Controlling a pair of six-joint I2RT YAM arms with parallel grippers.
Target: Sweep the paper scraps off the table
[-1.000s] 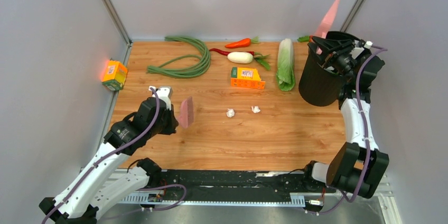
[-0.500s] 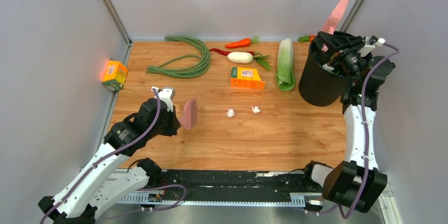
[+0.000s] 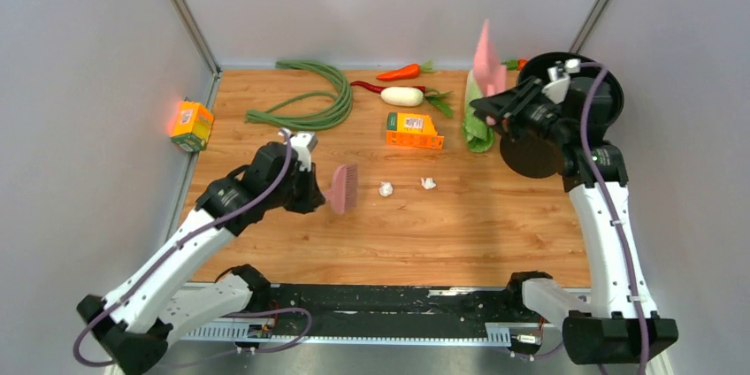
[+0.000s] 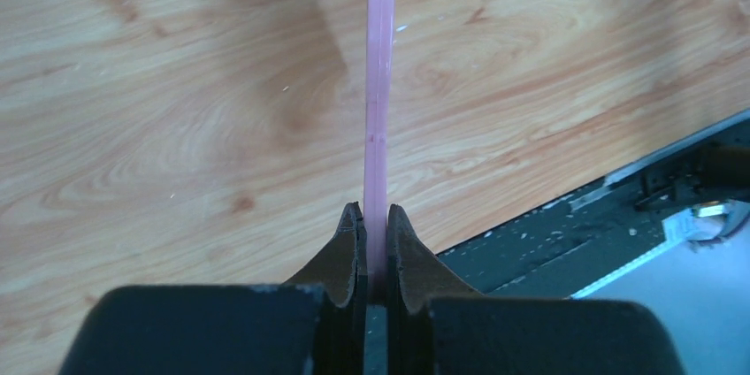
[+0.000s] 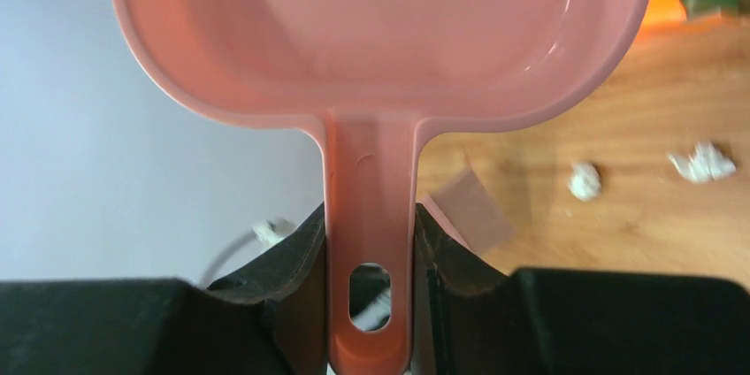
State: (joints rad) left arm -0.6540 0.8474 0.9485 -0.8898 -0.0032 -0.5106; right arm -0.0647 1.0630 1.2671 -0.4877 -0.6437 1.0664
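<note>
Though the left gripper [image 4: 372, 220] pinches the pink brush [image 3: 341, 187] just left of them, two paper scraps [image 3: 386, 188] lie unswept mid-table [image 3: 442, 233]. Far right, the right gripper [image 5: 370, 225] clamps the pink dustpan [image 3: 485, 61] aloft, and the sweeping looks already under way.

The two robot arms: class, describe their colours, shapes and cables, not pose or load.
The left arm and right arm share white tubular links between bulky black joint housings. A purple cable runs along each. The left gripper and right gripper are black, with dark wedge-shaped fingers tapering to the tips. No markings are legible.
</note>
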